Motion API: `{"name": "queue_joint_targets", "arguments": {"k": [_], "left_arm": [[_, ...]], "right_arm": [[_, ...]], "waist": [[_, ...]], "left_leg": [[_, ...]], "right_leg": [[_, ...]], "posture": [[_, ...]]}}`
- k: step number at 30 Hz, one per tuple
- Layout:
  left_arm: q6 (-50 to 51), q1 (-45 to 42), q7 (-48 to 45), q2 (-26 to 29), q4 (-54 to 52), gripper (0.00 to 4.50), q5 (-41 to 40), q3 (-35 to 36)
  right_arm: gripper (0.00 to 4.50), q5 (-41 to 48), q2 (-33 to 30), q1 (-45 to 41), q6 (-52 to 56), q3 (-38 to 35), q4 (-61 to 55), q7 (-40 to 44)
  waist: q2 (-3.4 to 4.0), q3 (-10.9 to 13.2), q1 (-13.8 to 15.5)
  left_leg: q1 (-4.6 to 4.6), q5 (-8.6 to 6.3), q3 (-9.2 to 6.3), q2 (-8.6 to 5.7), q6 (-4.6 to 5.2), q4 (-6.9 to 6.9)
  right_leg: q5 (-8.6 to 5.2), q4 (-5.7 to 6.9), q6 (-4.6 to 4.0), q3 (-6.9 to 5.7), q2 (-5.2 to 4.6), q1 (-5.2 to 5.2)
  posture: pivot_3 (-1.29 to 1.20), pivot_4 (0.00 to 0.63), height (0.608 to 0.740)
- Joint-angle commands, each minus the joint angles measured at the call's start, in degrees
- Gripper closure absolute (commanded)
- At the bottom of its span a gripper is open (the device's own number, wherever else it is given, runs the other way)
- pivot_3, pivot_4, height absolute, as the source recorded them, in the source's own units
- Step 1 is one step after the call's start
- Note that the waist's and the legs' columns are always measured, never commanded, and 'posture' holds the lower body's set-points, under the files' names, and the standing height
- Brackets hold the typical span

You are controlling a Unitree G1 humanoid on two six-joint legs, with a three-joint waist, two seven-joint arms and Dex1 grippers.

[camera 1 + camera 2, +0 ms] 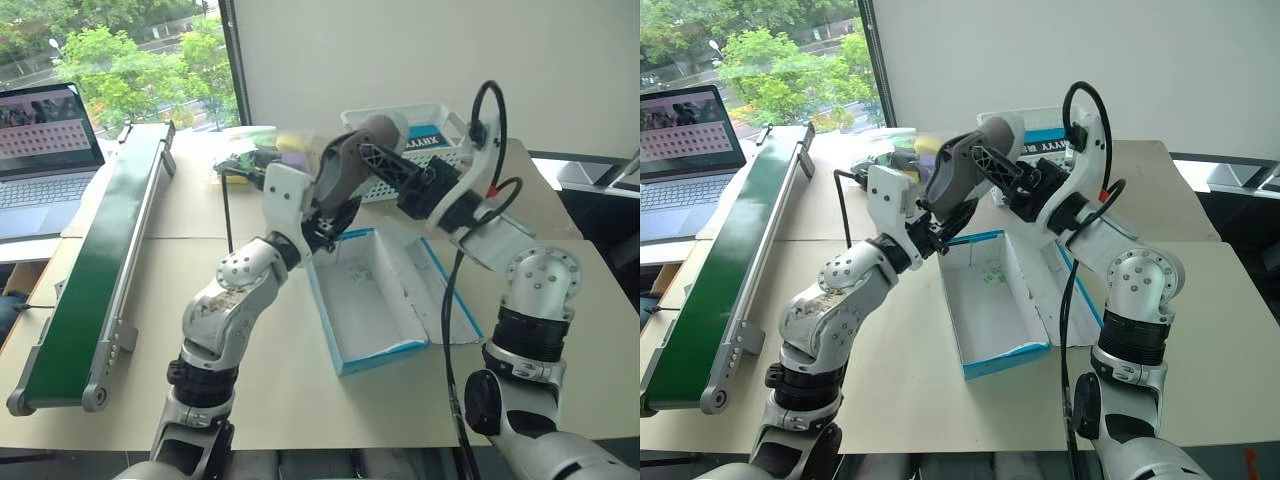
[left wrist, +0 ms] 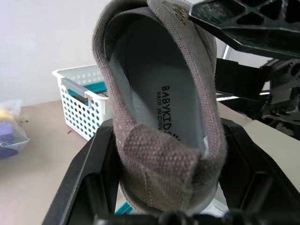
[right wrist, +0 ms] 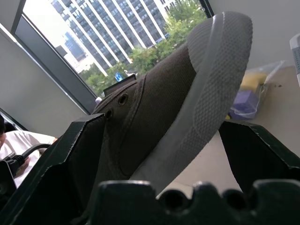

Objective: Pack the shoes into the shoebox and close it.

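Above the open shoebox (image 1: pixel 372 300), I held one shoe (image 1: pixel 345 165) up in the air between both of my arms. My left gripper (image 1: pixel 322 222) had its two fingers partly closed on the heel end, one finger on each side; the left wrist view looked straight into the shoe's pale insole, with printed lettering legible inside. My right gripper (image 1: pixel 1025 190) stood with its fingers spread wide at the toe end. The right wrist view showed the shoe's grey upper, eyelets and white sole edge lying between those fingers; I could not tell whether they pressed on it or merely bracketed it.

The shoebox lay on the tan table (image 1: pixel 270 370) directly beneath the shoe, its white interior exposed and its lid (image 1: pixel 440 285) folded flat toward my right. I saw no shoe inside it.

A white basket (image 1: pixel 420 135) stood at the far edge of the table beyond my right gripper. A green conveyor (image 1: pixel 100 270) ran along my left, with a laptop (image 1: pixel 40 150) beyond it. A clear bag (image 1: pixel 250 150) of small items sat near the window.
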Motion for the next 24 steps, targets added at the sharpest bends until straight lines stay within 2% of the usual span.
{"name": "queue_joint_targets", "arguments": {"k": [1, 2, 4, 11, 12, 13, 14, 16, 17, 20, 24], "left_arm": [[0.9, 0.2, -1.0, -1.0, -4.1, 2.11, -1.9, -1.2], [1.2, 0.4, -1.1, -1.1, -4.5, 2.11, -2.1, -1.5], [1.6, 0.5, -1.0, -1.0, -4.5, 2.11, -2.0, -1.4], [4.0, -0.8, -0.8, -1.1, -3.6, 2.11, -3.6, 1.2], [4.4, -0.9, -0.8, -0.9, -3.6, 1.65, -3.7, 1.6], [5.2, -1.0, -0.9, -1.0, -3.7, 1.20, -4.8, 2.5], [5.7, -1.0, -1.0, -1.2, -3.7, 1.08, -5.6, 3.2], [6.9, -1.4, -0.9, -0.5, -3.8, 0.19, -6.4, 4.4], [8.3, -1.8, -0.4, 0.0, -3.9, 0.03, -7.4, 5.9], [12.6, -2.7, 0.4, 1.2, -4.3, 0.00, -11.5, 10.9], [16.5, -3.5, -1.7, 7.0, -4.3, 0.00, -15.0, 15.1]], "right_arm": [[0.00, 0.2, -0.5, -0.9, -2.4, -0.5, -1.0, 0.6], [0.50, 0.4, -0.6, -0.9, -2.6, -0.6, -1.0, 0.6], [0.99, 0.4, -0.7, -0.8, -2.8, -0.6, -1.1, 0.8], [3.39, 0.4, -0.7, -1.0, -3.3, -0.4, -1.1, 1.0], [3.80, 0.3, -0.6, -1.1, -3.5, -0.4, -1.0, 1.0], [3.94, 0.3, -0.6, -1.2, -3.6, -0.3, -0.9, 1.1], [4.01, 0.3, -0.6, -1.3, -3.6, -0.3, -0.9, 1.2], [4.05, 0.2, -0.6, -1.3, -3.8, -0.1, -0.8, 1.4], [4.06, 0.0, -0.7, -1.3, -3.9, 0.0, -0.7, 1.5], [4.08, -0.5, -1.0, -1.4, -4.3, 0.1, -0.4, 1.6], [4.09, -2.2, -3.0, -2.2, -4.2, 0.3, 0.4, 1.8]], "waist": [[0.00, 0.0, 0.0], [0.00, 0.0, 0.0], [0.00, 0.0, 0.0], [0.01, 0.0, 0.0], [0.01, 0.0, 0.0], [0.01, 0.0, 0.0], [0.01, 0.0, 0.0], [0.01, 0.0, 0.1], [0.01, 0.0, 0.1], [0.02, 0.0, -0.1], [0.05, 0.0, -0.1]], "left_leg": [[0.00, 0.00, 0.00, 0.00, 0.00, 0.00], [0.00, 0.00, 0.00, 0.00, 0.00, 0.00], [0.00, 0.00, 0.00, 0.00, 0.00, 0.00], [0.00, 0.00, 0.00, 0.00, 0.00, 0.00], [0.00, 0.00, 0.00, 0.00, 0.00, 0.00], [0.00, 0.00, 0.00, 0.00, 0.00, 0.00], [0.00, 0.00, 0.00, 0.00, 0.00, 0.00], [0.00, 0.00, 0.00, 0.00, 0.00, 0.00], [0.00, 0.00, 0.00, 0.00, 0.00, 0.00], [0.01, 0.00, 0.00, 0.00, 0.00, 0.00], [0.01, 0.00, -0.01, 0.01, 0.00, 0.00]], "right_leg": [[0.00, 0.00, 0.00, 0.00, 0.00, 0.00], [0.00, 0.00, 0.00, 0.00, 0.00, 0.00], [0.00, -0.01, 0.00, 0.00, 0.00, 0.00], [0.00, 0.00, 0.00, 0.00, 0.00, 0.01], [0.00, 0.00, 0.00, 0.01, 0.00, 0.01], [0.00, -0.01, 0.00, 0.01, 0.00, 0.01], [0.00, -0.01, 0.00, 0.01, 0.00, 0.01], [0.00, -0.01, 0.00, 0.01, 0.00, 0.01], [0.00, -0.01, 0.00, 0.01, 0.00, 0.01], [0.00, 0.00, 0.00, 0.00, 0.01, 0.00], [0.00, 0.00, 0.00, 0.00, 0.01, 0.00]], "posture": [[0.00, 0.150, 0.740], [0.00, 0.150, 0.740], [0.00, 0.150, 0.740], [0.00, 0.150, 0.740], [0.00, 0.150, 0.740], [0.00, 0.150, 0.740], [0.00, 0.150, 0.740], [0.00, 0.150, 0.740], [0.00, 0.150, 0.740], [0.00, 0.150, 0.740], [0.00, 0.150, 0.740]]}}
